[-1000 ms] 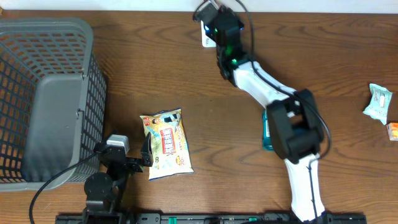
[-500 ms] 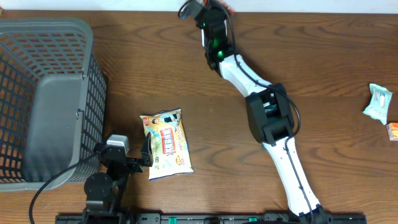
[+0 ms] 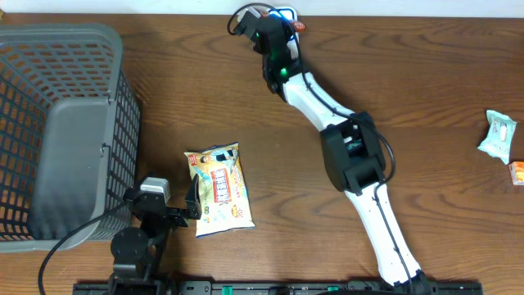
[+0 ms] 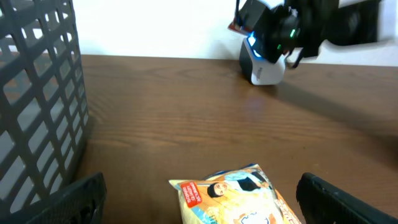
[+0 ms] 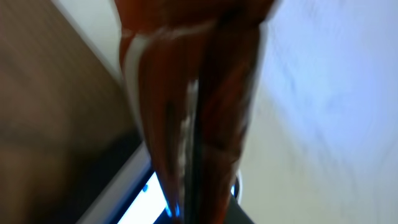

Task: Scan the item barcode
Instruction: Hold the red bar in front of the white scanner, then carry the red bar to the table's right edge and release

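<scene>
Gripped in my shut right gripper at the back edge of the table is the item, a thin red packet. It hangs right in front of the white scanner, whose face glows blue. From the left wrist view the scanner and the dark right gripper stand far off, with a bit of the red packet showing. My left gripper is open at the near edge, its fingers raised beside the left edge of a yellow snack bag, not touching it.
A grey mesh basket fills the left side and shows at the left of the left wrist view. The yellow snack bag lies flat near the front. A green-white packet and an orange item lie at the far right edge.
The right arm has swung its wrist leftward along the back edge, carrying the red packet across the scanner. The left arm and the snack bag have not moved.
</scene>
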Controlling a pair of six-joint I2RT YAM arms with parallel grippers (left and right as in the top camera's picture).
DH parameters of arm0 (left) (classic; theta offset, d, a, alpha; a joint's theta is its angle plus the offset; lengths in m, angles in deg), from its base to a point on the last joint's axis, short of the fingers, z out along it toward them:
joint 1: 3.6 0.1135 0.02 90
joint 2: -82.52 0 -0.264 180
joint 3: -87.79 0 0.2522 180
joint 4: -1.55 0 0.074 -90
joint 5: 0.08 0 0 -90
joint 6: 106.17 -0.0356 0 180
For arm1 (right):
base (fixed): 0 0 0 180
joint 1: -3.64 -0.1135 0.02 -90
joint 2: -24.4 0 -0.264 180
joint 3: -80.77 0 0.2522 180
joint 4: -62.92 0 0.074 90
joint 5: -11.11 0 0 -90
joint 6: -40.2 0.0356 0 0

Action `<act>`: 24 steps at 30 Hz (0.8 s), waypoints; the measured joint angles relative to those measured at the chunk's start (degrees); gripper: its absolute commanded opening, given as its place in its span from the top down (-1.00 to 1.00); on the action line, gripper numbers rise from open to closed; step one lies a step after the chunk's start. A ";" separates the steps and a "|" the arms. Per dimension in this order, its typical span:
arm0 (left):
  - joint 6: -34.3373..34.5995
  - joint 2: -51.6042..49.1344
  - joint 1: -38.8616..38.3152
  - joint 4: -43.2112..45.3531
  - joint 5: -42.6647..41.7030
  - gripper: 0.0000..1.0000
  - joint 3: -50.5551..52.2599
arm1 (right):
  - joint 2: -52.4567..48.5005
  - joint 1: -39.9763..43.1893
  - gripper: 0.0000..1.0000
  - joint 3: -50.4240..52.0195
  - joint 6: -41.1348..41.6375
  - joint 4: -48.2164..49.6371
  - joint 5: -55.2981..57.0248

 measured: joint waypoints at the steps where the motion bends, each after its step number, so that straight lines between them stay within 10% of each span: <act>1: 0.02 0.00 0.00 -0.02 -0.02 -0.96 0.02 | 2.08 0.09 0.98 0.09 1.55 -4.15 0.07; 13: 0.02 0.00 0.00 -0.02 -0.02 -0.96 0.00 | 32.79 11.45 0.97 -1.68 18.60 -38.32 -0.11; 24: 0.02 0.00 0.00 -0.02 -0.02 -0.96 0.00 | 28.87 38.38 0.97 8.87 35.06 -44.83 -3.08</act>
